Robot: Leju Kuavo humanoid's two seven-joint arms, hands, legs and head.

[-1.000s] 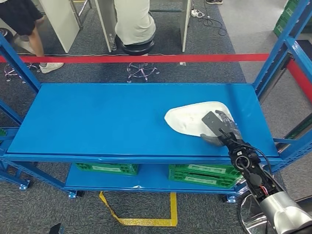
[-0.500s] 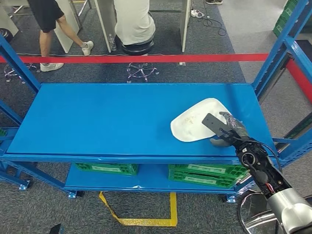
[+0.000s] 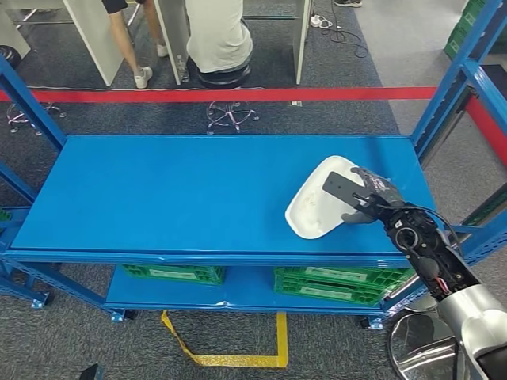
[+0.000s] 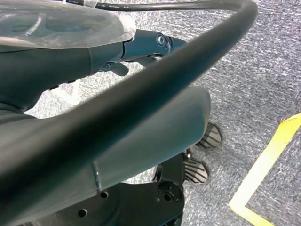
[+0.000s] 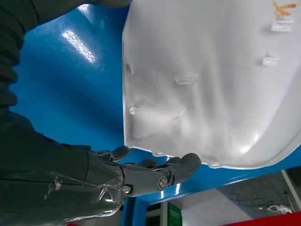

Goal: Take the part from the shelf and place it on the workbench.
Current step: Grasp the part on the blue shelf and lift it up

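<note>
The part (image 3: 317, 202) is a white, shallow curved plastic shell lying on the blue shelf (image 3: 179, 190) near its right end, one edge tilted up. My right hand (image 3: 367, 198) grips the part's right edge, a dark flat piece over the top and the fingers below. In the right wrist view the dark fingers (image 5: 160, 174) lie under the rim of the part (image 5: 213, 80), above the blue shelf surface (image 5: 71, 70). My left hand (image 4: 142, 44) hangs beside my body over grey carpet, its fingers stretched out with nothing in them.
Blue shelf uprights (image 3: 454, 79) stand close on the right and another upright (image 3: 27, 99) on the left. Green crates (image 3: 335, 285) sit on the lower shelf. Beyond the red floor line (image 3: 239, 95), a person (image 3: 218, 39) sits on a stool and another person's legs (image 3: 128, 39) pass.
My right hand has dragged the part rightward and swung it round, so it now lies more end-on and tilted. The walking person behind has moved right.
</note>
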